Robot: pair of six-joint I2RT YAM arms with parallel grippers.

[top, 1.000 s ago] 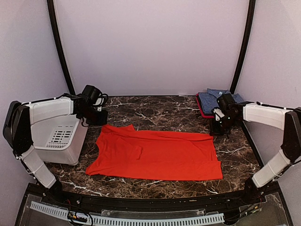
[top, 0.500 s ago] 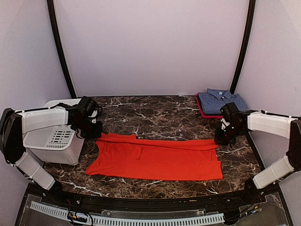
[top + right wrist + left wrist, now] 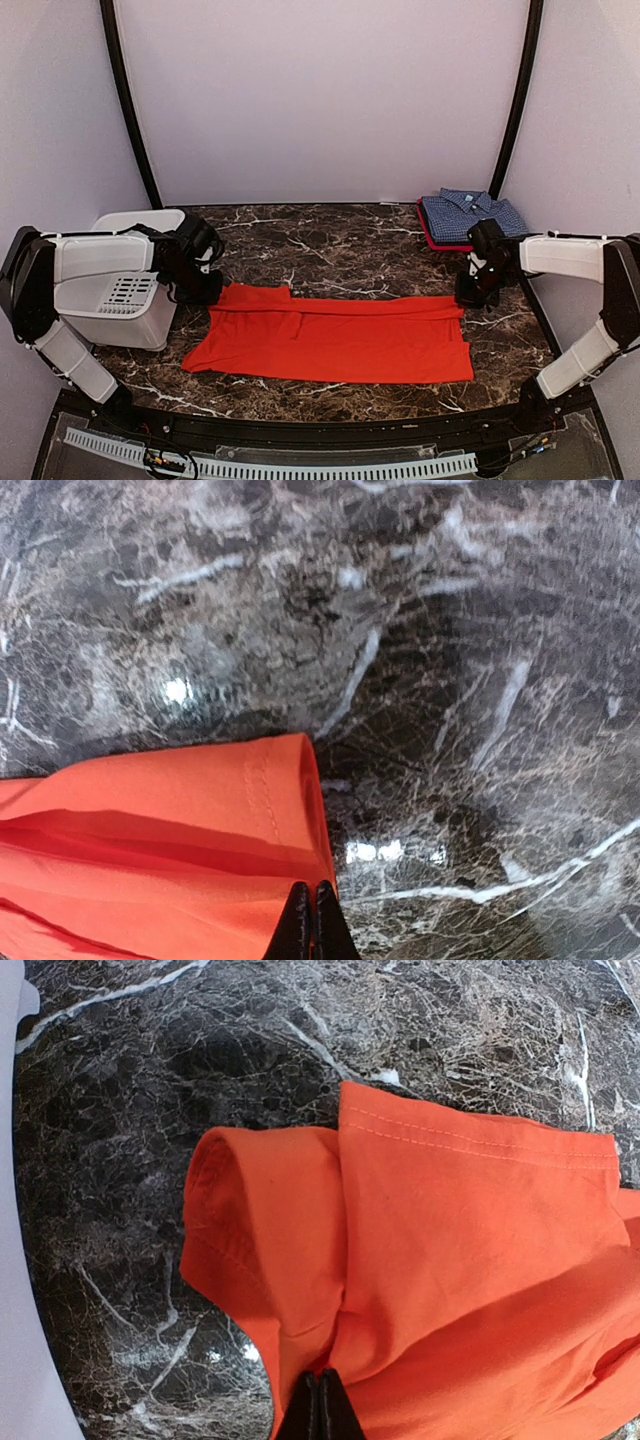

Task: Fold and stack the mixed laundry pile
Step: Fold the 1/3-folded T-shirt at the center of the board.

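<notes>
Orange-red shirt [image 3: 335,340] narrower than a second ago, far corners pinched in both closed jaws.

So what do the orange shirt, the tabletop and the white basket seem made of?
The orange shirt: thin matte cloth, probably cotton; stitched hems and soft folds show. The tabletop: dark marble look, white veins, glossy glints; stone or laminate, unclear. The basket: white moulded plastic, slotted wall.

Robot test booth: plain lilac walls [image 3: 320,100] enclose a marble table [image 3: 340,240].
</notes>
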